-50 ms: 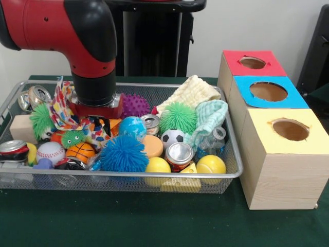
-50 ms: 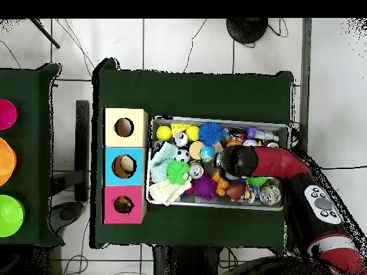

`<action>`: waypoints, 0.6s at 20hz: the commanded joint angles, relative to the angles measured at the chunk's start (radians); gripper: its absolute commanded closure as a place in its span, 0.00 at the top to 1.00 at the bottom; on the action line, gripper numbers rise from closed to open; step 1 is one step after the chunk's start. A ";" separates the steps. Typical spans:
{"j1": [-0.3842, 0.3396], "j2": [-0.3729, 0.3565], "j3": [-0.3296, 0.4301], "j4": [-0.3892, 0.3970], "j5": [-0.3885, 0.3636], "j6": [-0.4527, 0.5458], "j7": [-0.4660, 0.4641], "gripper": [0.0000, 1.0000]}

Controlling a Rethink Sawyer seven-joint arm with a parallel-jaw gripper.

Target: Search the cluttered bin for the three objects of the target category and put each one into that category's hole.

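A wire mesh bin [image 1: 234,154] holds a heap of toys and cans. My gripper [image 1: 96,112] is lowered into its left rear part, over a patterned cloth [image 1: 61,105] and beside a purple spiky ball [image 1: 135,104]; its tip is hidden in the clutter. Seen from above, the gripper [image 2: 234,162] sits mid-bin. A blue spiky ball [image 1: 122,154], a green spiky ball [image 1: 178,117], a soccer ball [image 1: 172,137], a baseball [image 1: 50,152], two yellow balls [image 1: 211,164] and a can [image 1: 179,154] lie in front. Three wooden boxes stand to the right, with holes in red [image 1: 252,62], blue [image 1: 268,91] and yellow [image 1: 290,129] tops.
Folded pale cloths [image 1: 193,92] and a clear bottle [image 1: 213,140] fill the bin's right rear. Crushed cans [image 1: 36,95] and a wooden block [image 1: 21,128] lie at its left end. From above, the boxes [image 2: 124,166] adjoin the bin [image 2: 215,119]; coloured discs [image 2: 6,163] sit far left.
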 commanded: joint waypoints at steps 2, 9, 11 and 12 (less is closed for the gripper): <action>-0.011 0.037 0.069 -0.063 -0.057 -0.024 -0.158 0.00; 0.073 -0.185 0.014 0.187 0.006 -0.023 0.033 0.00; 0.120 -0.256 -0.017 0.254 0.023 -0.030 0.107 0.00; 0.144 -0.285 -0.034 0.281 0.032 -0.029 0.142 0.00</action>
